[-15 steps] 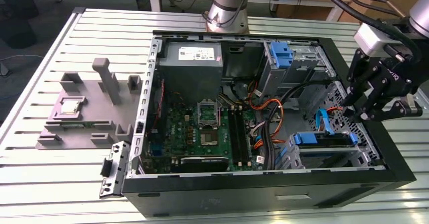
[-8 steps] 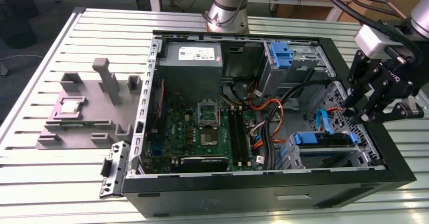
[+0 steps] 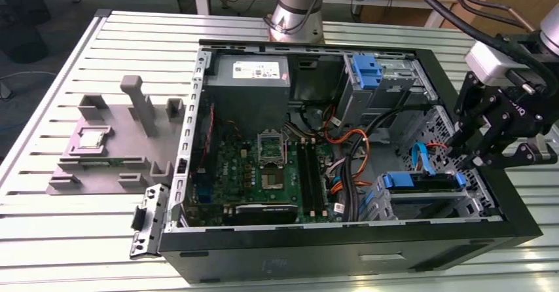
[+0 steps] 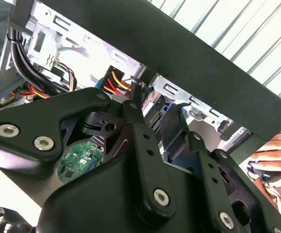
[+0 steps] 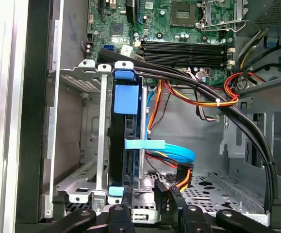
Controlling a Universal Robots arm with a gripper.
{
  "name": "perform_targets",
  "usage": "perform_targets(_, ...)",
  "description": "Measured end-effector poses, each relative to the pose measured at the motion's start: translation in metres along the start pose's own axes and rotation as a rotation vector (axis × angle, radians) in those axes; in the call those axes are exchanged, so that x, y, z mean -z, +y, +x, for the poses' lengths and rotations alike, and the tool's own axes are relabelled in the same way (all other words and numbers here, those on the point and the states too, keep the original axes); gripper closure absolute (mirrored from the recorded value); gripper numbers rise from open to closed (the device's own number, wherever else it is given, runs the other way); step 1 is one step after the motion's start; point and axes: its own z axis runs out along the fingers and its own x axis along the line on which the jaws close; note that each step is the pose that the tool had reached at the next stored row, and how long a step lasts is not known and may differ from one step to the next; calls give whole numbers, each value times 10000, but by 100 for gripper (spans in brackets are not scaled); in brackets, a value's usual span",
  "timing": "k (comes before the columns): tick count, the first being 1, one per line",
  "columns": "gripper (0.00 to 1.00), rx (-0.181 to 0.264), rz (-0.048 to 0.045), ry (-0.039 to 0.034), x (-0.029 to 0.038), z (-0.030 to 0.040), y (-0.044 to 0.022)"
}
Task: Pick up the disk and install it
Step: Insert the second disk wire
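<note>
The disk (image 3: 422, 182), framed by its blue bracket, sits in the metal drive cage (image 3: 463, 203) at the near corner of the open computer case, on the exterior view's right. In the first wrist view the disk (image 5: 126, 99) stands on edge between the cage rails. My gripper (image 3: 493, 158) hangs just above and beside that cage, over the case's wall. Its fingers (image 5: 118, 213) are spread apart. The gripper (image 5: 152, 216) is open, nothing is between its fingers, and it is clear of the disk.
A blue flat cable (image 5: 167, 148) and orange and black wire bundles (image 5: 218, 102) run next to the cage. A second blue bracket (image 3: 367, 69) sits in the far bay. A grey fixture (image 3: 114, 148) holding a chip lies at the exterior view's left. A person's hand (image 4: 276, 162) rests outside the case.
</note>
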Motion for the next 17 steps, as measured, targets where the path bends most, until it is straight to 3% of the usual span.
perform_targets(6,58,0,0,2,-34,0,35)
perform_targets(17,59,-1,0,7,-37,0,37)
